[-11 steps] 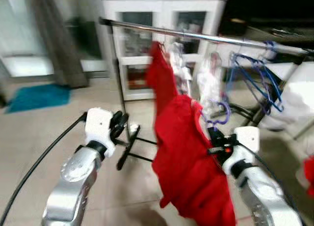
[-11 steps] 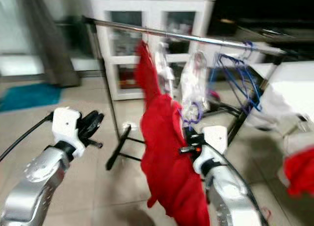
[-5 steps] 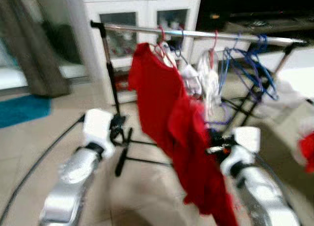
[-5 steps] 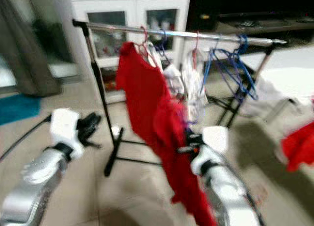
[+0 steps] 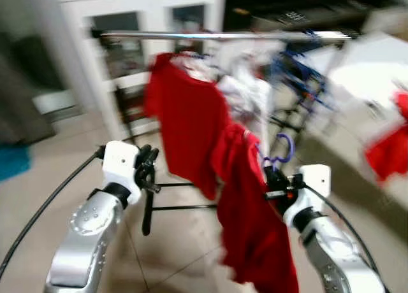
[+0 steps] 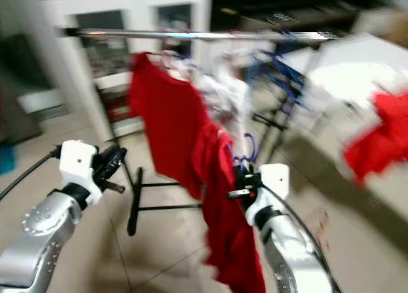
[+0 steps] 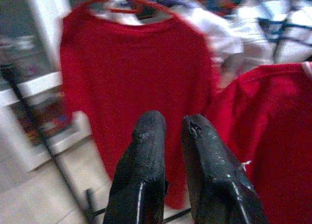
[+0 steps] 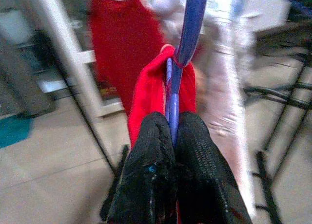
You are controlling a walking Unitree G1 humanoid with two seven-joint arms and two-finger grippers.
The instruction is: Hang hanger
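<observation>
My right gripper [image 5: 273,181] is shut on a purple hanger [image 5: 278,154] that carries a red garment [image 5: 252,223]; the garment droops below my wrist. In the right wrist view the black fingers [image 8: 148,165] clamp the hanger's purple stem [image 8: 185,44]. The hanger's hook sits well below the silver rail [image 5: 217,35] of the clothes rack. Another red shirt [image 5: 185,130] hangs from that rail, with white clothes [image 5: 252,99] and blue hangers [image 5: 299,73] further right. My left gripper [image 5: 148,167] is held up empty, its fingers [image 7: 146,156] almost together, facing the hung red shirt [image 7: 131,83].
A white cabinet [image 5: 134,25] stands behind the rack. The rack's black foot [image 5: 150,210] rests on the tiled floor ahead. A red cloth [image 5: 389,146] lies on a pale surface at the right. A black cable [image 5: 44,207] loops past my left arm.
The camera has swung, so the rack now sits more to the left and closer. My right gripper still holds the purple hanger with the red garment; both arms keep much the same pose.
</observation>
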